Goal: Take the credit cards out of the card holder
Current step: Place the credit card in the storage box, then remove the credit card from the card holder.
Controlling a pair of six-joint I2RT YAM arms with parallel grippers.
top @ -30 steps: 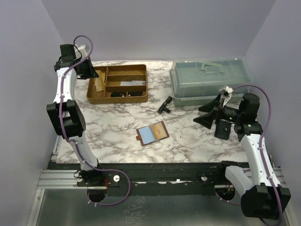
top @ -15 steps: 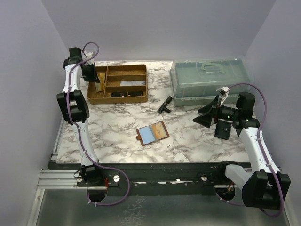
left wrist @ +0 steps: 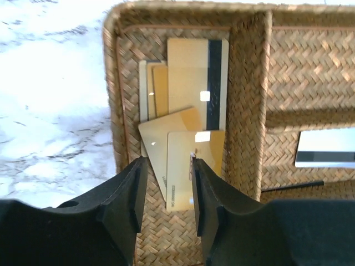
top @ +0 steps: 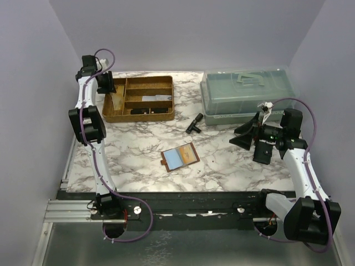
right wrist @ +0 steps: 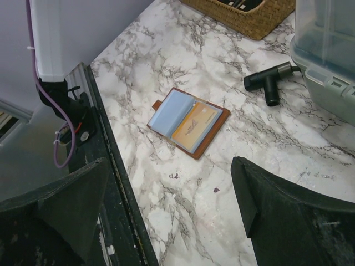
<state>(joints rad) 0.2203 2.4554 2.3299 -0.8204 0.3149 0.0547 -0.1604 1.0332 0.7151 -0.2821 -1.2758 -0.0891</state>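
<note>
The reddish-brown card holder lies open mid-table, showing a light blue card and a tan card in its pockets. My left gripper hovers over the left compartment of the woven tray. Its jaws are open, and in the left wrist view the gripper has nothing pinched. Several tan credit cards lie loose in that compartment, the topmost just below the fingertips. My right gripper hangs wide open and empty at the right, away from the holder.
A clear lidded plastic box stands at the back right. A black T-shaped tool lies to the left of it. The tray's other compartments hold a white striped card and dark items. The table's black front rail runs below my right gripper.
My left arm swung down over the tray's left compartment, then its jaws went from shut to open, leaving a tan card in the tray. The right arm barely shifted.
</note>
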